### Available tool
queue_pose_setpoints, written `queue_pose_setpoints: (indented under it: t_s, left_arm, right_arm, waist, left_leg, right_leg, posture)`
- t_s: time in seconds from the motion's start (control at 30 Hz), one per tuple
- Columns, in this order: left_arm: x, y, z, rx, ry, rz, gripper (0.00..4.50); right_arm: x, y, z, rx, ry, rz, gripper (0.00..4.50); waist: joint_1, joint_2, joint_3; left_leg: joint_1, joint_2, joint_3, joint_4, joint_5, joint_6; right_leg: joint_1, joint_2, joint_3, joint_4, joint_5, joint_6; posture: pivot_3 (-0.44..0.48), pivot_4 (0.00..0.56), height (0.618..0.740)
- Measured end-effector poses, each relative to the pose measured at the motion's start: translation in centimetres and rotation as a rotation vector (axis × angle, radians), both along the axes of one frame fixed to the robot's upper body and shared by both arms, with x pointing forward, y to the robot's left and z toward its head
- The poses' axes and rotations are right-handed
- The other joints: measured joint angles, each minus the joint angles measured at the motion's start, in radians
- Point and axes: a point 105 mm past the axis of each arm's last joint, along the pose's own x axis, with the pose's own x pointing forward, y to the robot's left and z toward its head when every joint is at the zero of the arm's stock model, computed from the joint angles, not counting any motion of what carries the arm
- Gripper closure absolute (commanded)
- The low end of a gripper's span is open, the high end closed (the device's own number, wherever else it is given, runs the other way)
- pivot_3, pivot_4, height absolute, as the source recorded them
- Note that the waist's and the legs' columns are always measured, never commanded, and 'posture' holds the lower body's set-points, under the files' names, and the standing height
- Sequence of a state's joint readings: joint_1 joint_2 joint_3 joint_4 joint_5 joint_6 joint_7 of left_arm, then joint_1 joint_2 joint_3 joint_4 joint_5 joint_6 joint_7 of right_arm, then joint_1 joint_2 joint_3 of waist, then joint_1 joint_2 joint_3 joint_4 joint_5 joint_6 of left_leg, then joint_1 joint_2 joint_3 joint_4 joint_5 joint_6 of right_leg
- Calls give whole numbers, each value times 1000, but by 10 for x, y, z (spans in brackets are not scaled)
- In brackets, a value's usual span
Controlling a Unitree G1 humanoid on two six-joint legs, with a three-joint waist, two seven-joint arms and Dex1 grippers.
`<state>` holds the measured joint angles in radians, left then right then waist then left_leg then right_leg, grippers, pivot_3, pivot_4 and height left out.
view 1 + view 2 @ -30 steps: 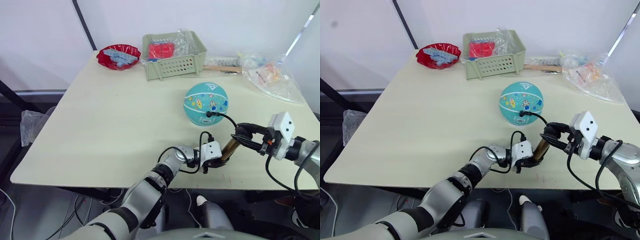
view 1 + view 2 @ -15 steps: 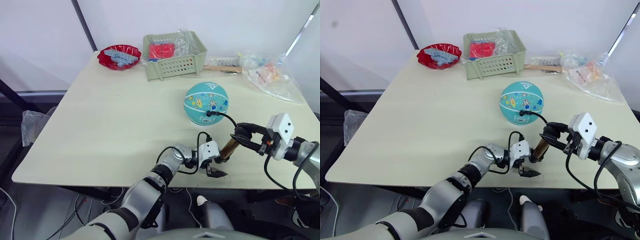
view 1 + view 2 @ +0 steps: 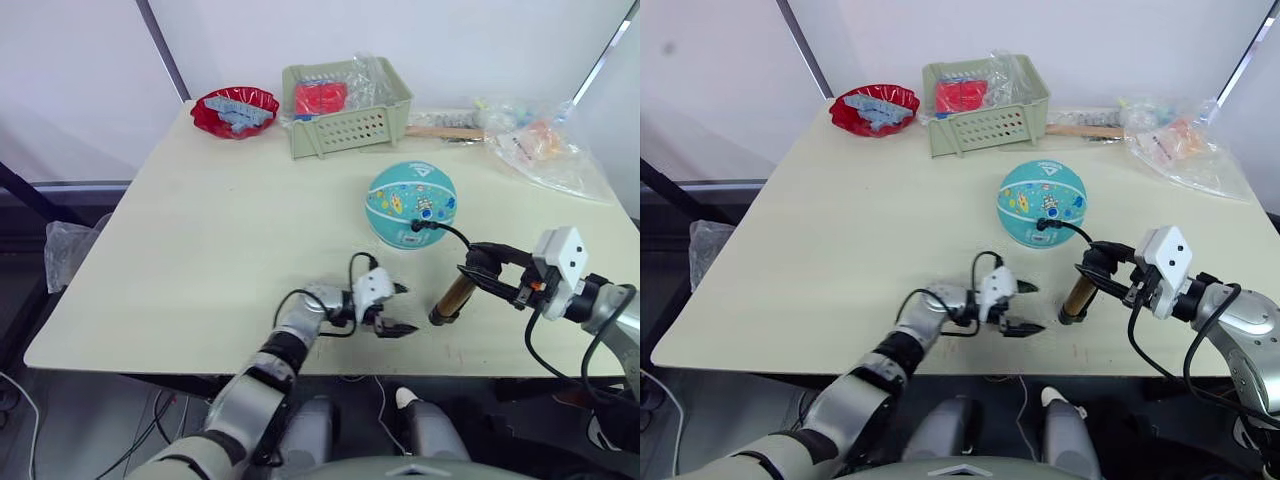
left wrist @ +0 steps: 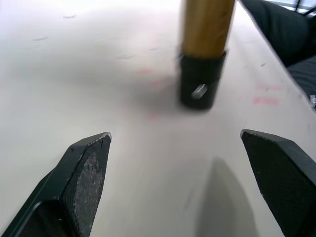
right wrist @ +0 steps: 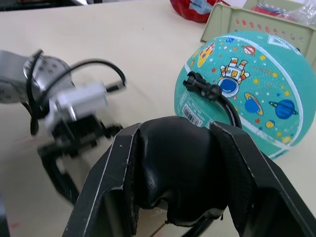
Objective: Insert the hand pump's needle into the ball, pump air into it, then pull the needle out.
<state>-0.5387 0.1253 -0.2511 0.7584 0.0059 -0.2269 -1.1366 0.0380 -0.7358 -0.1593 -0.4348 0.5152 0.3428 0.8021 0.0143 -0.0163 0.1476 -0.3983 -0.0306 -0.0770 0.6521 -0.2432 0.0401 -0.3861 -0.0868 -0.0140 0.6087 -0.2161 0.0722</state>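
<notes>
A wide beige table [image 3: 200, 230] is seen, mostly bare at its left and middle. The teal printed rubber ball [image 3: 411, 204] sits right of centre, the thin black hose [image 3: 455, 233] plugged into it. The slim bronze-gold hand pump [image 3: 455, 295] stands tilted near the front edge, its black handle clenched by the right gripper [image 5: 177, 173]. The left gripper [image 3: 392, 310], spread wide and empty, lies just beside the pump's base.
</notes>
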Motion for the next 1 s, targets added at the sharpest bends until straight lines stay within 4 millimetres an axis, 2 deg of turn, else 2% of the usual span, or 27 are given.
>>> queue_pose_setpoints:
  t_s: [0.03,0.17,0.3,0.33,0.5,0.53,0.67,0.77,0.9,1.0]
  left_arm:
    - [-3,5,11,-54,5,3,0]
    - [-10,20,33,-135,-6,-15,0]
    - [-16,50,60,-160,-57,-11,0]
    - [-20,62,65,-145,-71,-17,0]
    - [-31,87,76,-123,-100,-22,0]
    - [-34,97,85,-116,-122,-23,0]
    - [-40,109,100,-106,-167,-30,0]
    - [-49,114,101,-101,-155,-41,0]
    - [-52,118,106,-115,-153,-26,0]
    - [-52,118,108,-122,-153,-20,0]
  right_arm:
    - [0,0,1,0,-5,-4,2870]
    - [-1,0,2,4,-16,-14,2870]
    - [-1,0,2,13,-25,-25,2870]
    - [-1,-1,2,15,-27,-29,2870]
    - [0,-3,3,17,-32,-47,2870]
    - [1,-3,3,16,-33,-51,2870]
    - [4,-8,9,11,-38,-68,2870]
    - [8,-15,15,-13,-49,-99,2870]
    - [12,-22,25,-64,-67,-132,2870]
    - [14,-28,28,-115,-68,-146,2870]
  waist:
    - [3,0,1]
    - [1,-1,1]
    - [-1,2,3]
    - [-1,3,4]
    - [2,5,5]
    - [2,5,6]
    - [3,7,8]
    - [3,12,11]
    - [5,15,13]
    - [5,15,14]
  left_leg:
    - [-1,-1,0,0,0,0]
    - [-2,-2,1,0,0,0]
    - [-1,0,0,-1,0,0]
    - [-1,1,1,-1,0,0]
    - [-1,0,1,-1,-1,-1]
    - [-2,0,1,-1,-2,-4]
    - [-2,0,1,-1,-2,-4]
    - [-5,-1,4,-1,0,0]
    - [-16,-2,3,0,1,0]
    - [-17,-2,4,0,1,0]
  right_leg:
    - [0,-1,0,-1,2,-3]
    - [0,-3,1,-2,2,-4]
    - [-1,-3,1,-1,2,-4]
    - [-1,-3,1,-1,1,-3]
    - [-2,-4,2,-1,0,-1]
    - [-2,-5,3,-1,1,-2]
    - [-3,-5,3,-1,1,-2]
    - [-6,-5,4,-1,2,-4]
    - [-17,0,3,1,2,-5]
    - [-18,0,3,1,3,-4]
  posture:
    - [0,150,737]
    - [0,150,737]
    - [0,150,737]
    - [0,150,737]
    - [0,150,737]
    - [0,150,737]
    - [0,150,737]
    - [0,150,737]
    - [0,150,737]
    - [0,150,737]
